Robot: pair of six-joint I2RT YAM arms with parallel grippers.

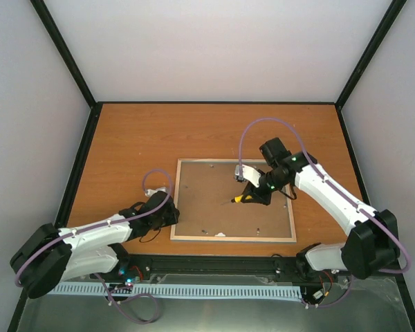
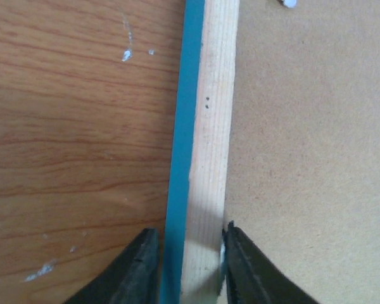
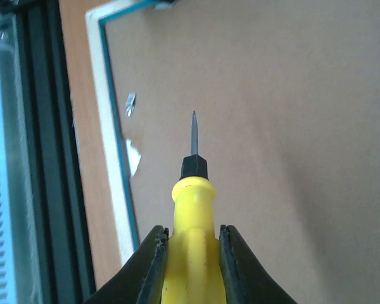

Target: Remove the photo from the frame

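Note:
The frame (image 1: 232, 239) lies face down in the middle of the table, with its pale wood back and the brown backing board (image 1: 207, 200) facing up. The photo is hidden under the board. My left gripper (image 1: 171, 214) is partly open across the frame's left rail. The left wrist view shows the jaws (image 2: 189, 253) straddling the wood strip (image 2: 209, 126) and its blue edge (image 2: 182, 126). My right gripper (image 1: 252, 196) is shut on the yellow-handled screwdriver (image 1: 241, 199) over the board's right half. In the right wrist view the screwdriver (image 3: 193, 209) points its tip down toward the board (image 3: 272, 126).
A small metal tab (image 3: 130, 104) and a white scrap (image 3: 133, 157) sit on the board near the frame's rail (image 3: 107, 145). The wooden table (image 1: 131, 145) has black posts and white walls around it. A black rail (image 1: 214, 266) runs along its near edge.

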